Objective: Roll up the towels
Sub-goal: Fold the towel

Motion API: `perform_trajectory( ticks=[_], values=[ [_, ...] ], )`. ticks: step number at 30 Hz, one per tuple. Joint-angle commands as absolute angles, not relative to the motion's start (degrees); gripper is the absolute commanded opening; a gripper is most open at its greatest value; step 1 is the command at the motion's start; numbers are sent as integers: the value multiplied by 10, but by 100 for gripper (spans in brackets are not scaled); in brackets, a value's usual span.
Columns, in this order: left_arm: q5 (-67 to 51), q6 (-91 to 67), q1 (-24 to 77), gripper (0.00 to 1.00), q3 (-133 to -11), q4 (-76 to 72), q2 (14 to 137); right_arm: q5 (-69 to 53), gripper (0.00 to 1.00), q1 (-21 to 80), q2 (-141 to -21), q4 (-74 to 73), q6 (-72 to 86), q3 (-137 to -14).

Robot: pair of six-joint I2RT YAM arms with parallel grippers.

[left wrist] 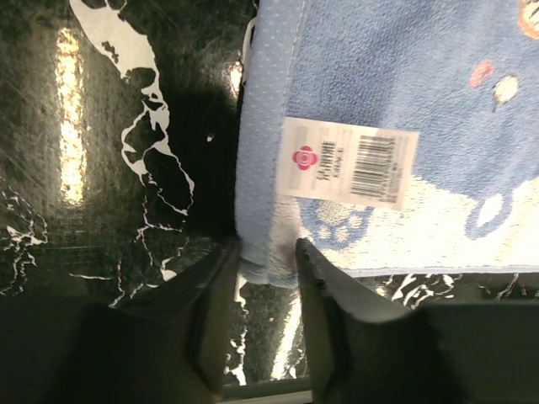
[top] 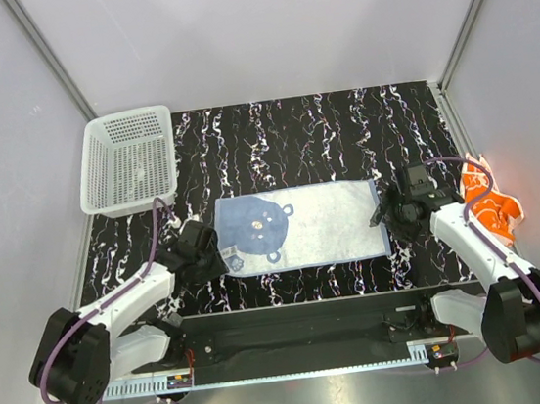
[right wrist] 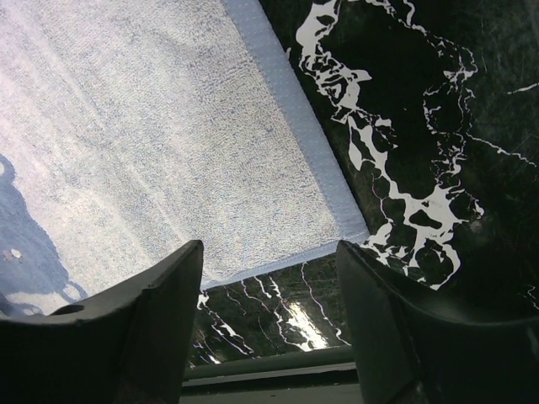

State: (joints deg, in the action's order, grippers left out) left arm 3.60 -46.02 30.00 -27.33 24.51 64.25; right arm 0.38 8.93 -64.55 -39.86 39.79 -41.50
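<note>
- Blue towel [top: 322, 220] lies flat on the black, white-veined tabletop [top: 339, 120], stretched between the two end effectors, with its bear print [top: 258, 225] nearer the left one.
- Left end effector [left wrist: 268, 248] sits at the blue towel's near left corner, half closed astride it. Its fingertips [left wrist: 221, 278] meet the hem on either side, but I cannot tell whether the cloth is truly squeezed.
- Just beyond those fingertips a white barcode label [left wrist: 349, 162] lies face up on the cloth; its print is too small to read.
- Right end effector [right wrist: 269, 248] is spread wide at the towel's near right corner, with a clear gap between its fingers. One finger is over cloth, the other over bare tabletop.
- Orange towel [top: 492, 206] lies crumpled outboard of the right end effector, at the tabletop's right edge, apart from the blue one.
- The right arm [top: 471, 236] and its purple cable [top: 493, 184] cross in front of the orange towel and hide part of it, so its print is hard to make out.
- White perforated basket [top: 131, 115] stands well beyond the left end effector, at the far left corner, apart from both towels.
- From above, the left end effector's dark body covers the corner it sits at.
- The right wrist camera catches only one corner of the blue towel; the rest is cut off.
</note>
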Motion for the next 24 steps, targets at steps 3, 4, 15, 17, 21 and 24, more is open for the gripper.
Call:
perform_trajectory(
  ticks=[3,4,15,17,21,24],
  values=[
    [38,-457,291,26,-257,233,640,18,68,88,-631,-399,455,-389],
    [39,-455,287,25,-258,237,635,24,67,88,-629,-397,469,-384],
    [26,-425,242,21,-266,247,620,45,59,88,-642,-374,519,-331],
    [21,-424,239,20,-265,243,621,36,54,88,-654,-367,521,-323],
    [14,-418,232,19,-266,237,627,12,42,90,-666,-349,526,-310],
    [11,-417,229,18,-266,234,629,8,42,92,-668,-350,526,-313]
  ],
)
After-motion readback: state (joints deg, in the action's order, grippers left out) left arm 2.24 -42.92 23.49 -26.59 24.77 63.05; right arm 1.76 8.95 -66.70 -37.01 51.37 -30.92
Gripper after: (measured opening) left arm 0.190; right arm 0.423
